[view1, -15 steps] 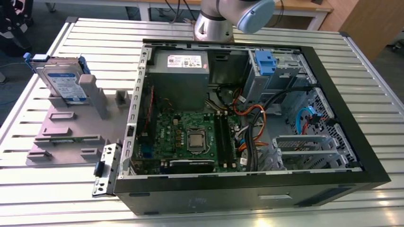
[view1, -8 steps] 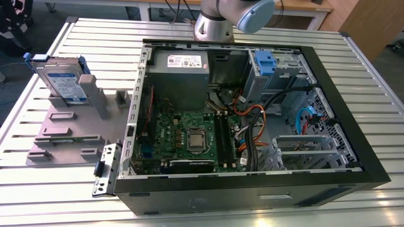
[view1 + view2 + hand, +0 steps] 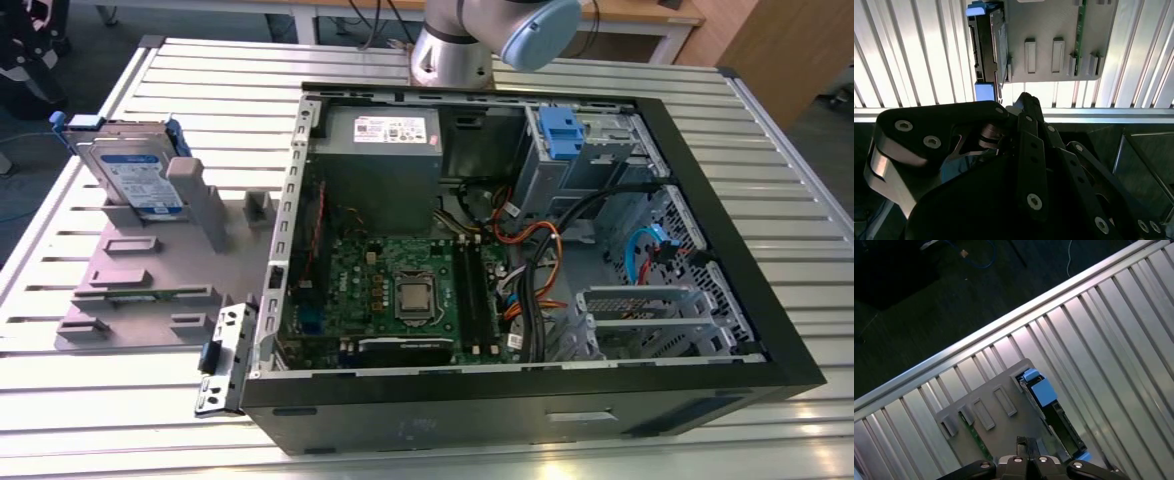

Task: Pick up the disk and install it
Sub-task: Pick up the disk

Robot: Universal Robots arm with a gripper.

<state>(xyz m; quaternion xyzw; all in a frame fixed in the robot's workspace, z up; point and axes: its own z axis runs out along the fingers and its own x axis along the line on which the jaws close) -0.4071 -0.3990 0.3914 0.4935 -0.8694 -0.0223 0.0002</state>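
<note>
Disk (image 3: 134,175) stands on its edge in a slot of the grey holder (image 3: 147,270), in the upper left of the exterior view. Closest to the wrist cameras, your gripper (image 3: 1026,441) has its fingers pressed together with nothing between them. Just past it in both wrist views you see the holder, with the disk along one side. The bare table (image 3: 1114,340) lies next to the disk, so there is open room on that side. The open computer case (image 3: 534,250) sits just beside the holder, on the exterior view's right, full of boards and wires. Far back, the arm (image 3: 461,45) stands behind the case.
</note>
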